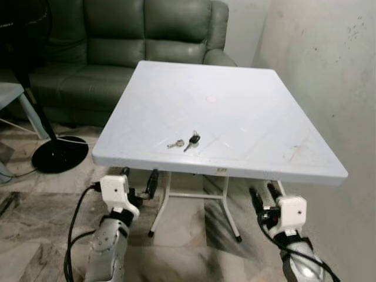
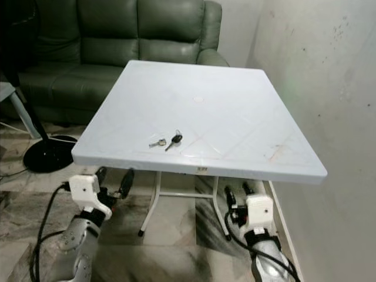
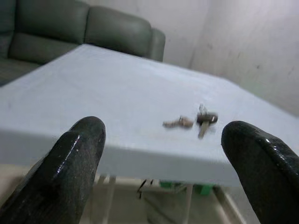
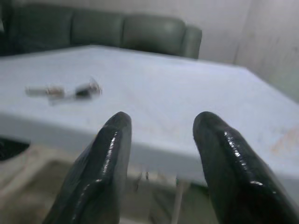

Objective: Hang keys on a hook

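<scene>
A square white plastic folding table stands on a marbled stone floor, its far edge close to a dark green leather sofa and its right side near a stained pale wall; a small bunch of keys, one with a black head and a brass-coloured piece on the ring beside it, lies flat on the tabletop near the front edge, somewhat left of the middle. To the left of the table, the round black base of a standing fan rests on the floor, with a thin cable trailing from it.

The left gripper hangs in front of the table's left front corner, a little above the level of the top, its two long black fingers spread wide with nothing between them; in the left wrist view the keys sit on the tabletop beyond the gap. The right gripper hangs in front of the right front edge, a little above the level of the top; its black fingers are also parted and empty, and the keys show blurred on the tabletop off to one side, well apart from them.
</scene>
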### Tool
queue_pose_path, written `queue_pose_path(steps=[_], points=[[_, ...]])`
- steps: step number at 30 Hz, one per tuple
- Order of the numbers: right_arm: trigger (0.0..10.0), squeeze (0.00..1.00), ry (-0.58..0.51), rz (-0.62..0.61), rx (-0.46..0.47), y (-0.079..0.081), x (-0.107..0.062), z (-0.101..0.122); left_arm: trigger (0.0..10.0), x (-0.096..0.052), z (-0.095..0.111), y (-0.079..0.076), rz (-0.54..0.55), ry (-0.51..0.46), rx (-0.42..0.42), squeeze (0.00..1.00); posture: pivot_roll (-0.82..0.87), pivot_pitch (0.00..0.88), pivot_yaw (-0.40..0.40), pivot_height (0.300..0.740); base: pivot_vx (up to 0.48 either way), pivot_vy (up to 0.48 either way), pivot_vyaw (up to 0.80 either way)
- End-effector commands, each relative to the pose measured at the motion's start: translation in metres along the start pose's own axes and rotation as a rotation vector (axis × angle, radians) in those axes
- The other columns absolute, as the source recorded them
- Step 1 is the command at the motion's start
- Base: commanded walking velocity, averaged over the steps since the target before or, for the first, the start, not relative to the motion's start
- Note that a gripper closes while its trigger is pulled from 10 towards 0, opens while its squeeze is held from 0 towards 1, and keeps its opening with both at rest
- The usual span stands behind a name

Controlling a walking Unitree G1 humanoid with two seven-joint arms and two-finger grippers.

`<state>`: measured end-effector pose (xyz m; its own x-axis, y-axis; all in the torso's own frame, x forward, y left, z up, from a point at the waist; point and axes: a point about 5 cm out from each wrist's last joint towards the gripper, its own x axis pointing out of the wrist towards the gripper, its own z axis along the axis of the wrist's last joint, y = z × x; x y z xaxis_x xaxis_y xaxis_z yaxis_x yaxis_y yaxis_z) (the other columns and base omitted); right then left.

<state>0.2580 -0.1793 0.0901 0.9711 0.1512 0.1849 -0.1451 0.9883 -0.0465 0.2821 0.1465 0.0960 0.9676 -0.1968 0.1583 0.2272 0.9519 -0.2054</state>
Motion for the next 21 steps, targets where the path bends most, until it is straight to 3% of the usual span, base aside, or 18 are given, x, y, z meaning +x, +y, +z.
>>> queue_pose_path(steps=[1, 5, 13, 15, 18, 21], points=[[10.0, 0.0, -0.015, 0.0, 0.01, 0.001, 0.003, 0.009, 10.0, 0.002, 0.008, -0.006, -0.019, -0.009, -0.025, 0.0, 0.01, 0.0, -0.055, 0.74, 0.0, 0.0, 0.0], [10.0, 0.0, -0.024, 0.022, -0.007, 0.002, 0.004, 0.017, 10.0, 0.001, 0.014, 0.001, -0.005, 0.012, 0.042, 0.0, 0.01, 0.0, -0.054, 0.74, 0.0, 0.0, 0.0], [10.0, 0.0, -0.049, 0.025, 0.006, 0.004, -0.013, 0.04, 10.0, -0.017, 0.036, -0.004, 0.006, -0.016, 0.005, 0.0, 0.0, 0.0, -0.045, 0.74, 0.0, 0.0, 0.0], [10.0, 0.0, -0.039, 0.021, 0.025, 0.006, -0.018, 0.037, 10.0, -0.021, 0.034, -0.006, 0.0, -0.014, -0.01, 0.0, 0.0, 0.0, -0.047, 0.74, 0.0, 0.0, 0.0], [10.0, 0.0, 0.036, -0.003, 0.027, 0.005, -0.028, 0.017, 10.0, -0.034, 0.009, 0.0, 0.022, 0.068, -0.018, 0.0, 0.0, 0.0, -0.05, 0.74, 0.0, 0.0, 0.0], [10.0, 0.0, 0.016, 0.009, 0.029, 0.007, -0.024, 0.028, 10.0, -0.033, 0.016, 0.002, 0.041, 0.064, -0.041, 0.0, 0.0, 0.0, -0.05, 0.74, 0.0, 0.0, 0.0]])
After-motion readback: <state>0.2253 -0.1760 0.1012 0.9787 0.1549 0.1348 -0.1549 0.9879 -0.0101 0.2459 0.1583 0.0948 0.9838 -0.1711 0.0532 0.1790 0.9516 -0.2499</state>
